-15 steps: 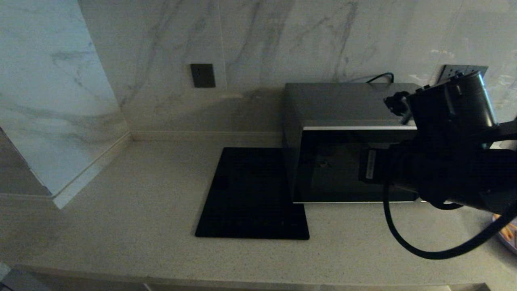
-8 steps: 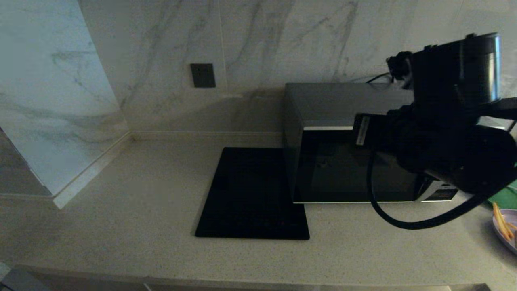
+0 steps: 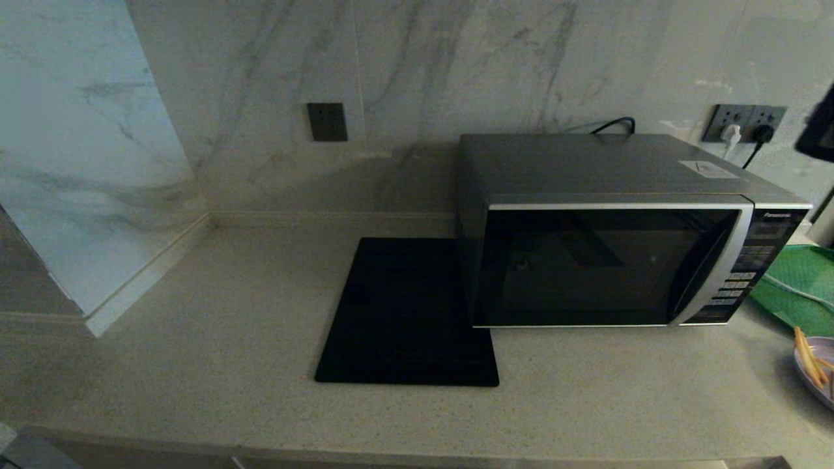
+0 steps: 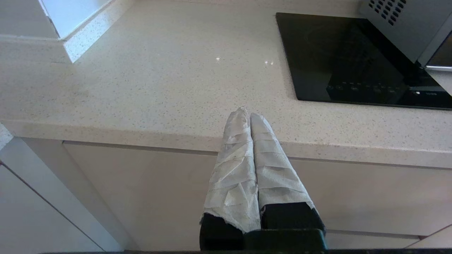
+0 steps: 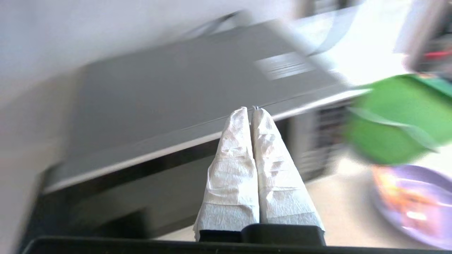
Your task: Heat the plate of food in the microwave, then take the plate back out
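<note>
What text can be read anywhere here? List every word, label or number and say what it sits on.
"Panasonic": on the top of the control panel of the microwave.
Button labels on that panel: too small to read.
Sticker on the microwave's top: print too small and blurred to read.
Markings along the front edge of the black mat: unreadable.

Head view: plate of food (image 3: 819, 372) cut by right edge, only a sliver with a few sticks visible. Green tray (image 3: 798, 286) also clipped at right. Dark piece of the right arm (image 3: 819, 124) pokes in at upper right, rest out of frame. Right wrist view: microwave (image 5: 183, 102), tray and plate all motion-smeared; panel buttons unreadable.
</note>
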